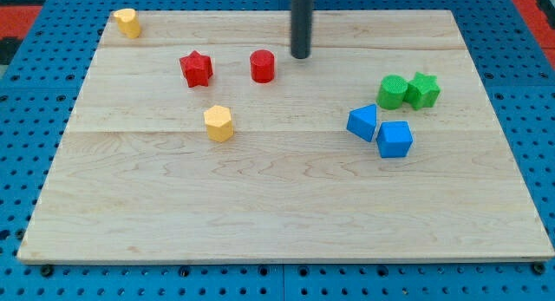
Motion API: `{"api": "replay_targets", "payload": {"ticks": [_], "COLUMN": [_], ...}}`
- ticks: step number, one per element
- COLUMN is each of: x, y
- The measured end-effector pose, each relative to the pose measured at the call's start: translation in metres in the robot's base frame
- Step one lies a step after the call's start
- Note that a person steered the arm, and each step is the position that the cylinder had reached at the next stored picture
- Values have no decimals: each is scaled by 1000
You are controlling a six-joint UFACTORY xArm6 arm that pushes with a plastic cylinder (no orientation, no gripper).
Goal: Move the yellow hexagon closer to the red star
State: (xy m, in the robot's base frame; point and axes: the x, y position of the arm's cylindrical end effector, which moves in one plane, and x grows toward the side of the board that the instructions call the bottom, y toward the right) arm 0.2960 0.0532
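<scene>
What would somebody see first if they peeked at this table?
Probably the dark rod coming down from the view's top, my tip just right of the red cylinder. Next, the bright clusters: two green blocks touching at the view's right, two blue blocks just below them, and the red star above the yellow hexagon.

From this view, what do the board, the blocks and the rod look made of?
Board: pale wood, visible grain and plank seams, satin finish. Blocks, e.g. yellow hexagon and red star: likely painted wood or plastic; flat uniform colour, no grain, matte. Rod above my tip: dark, smooth, faint sheen; plastic or coated metal, cannot tell.
</scene>
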Motion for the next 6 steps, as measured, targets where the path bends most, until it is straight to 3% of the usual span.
{"api": "replay_targets", "payload": {"ticks": [1,2,3,4,6], "x": [36,38,58,132,151], "y": [-30,-62,-39,-31,-145]}}
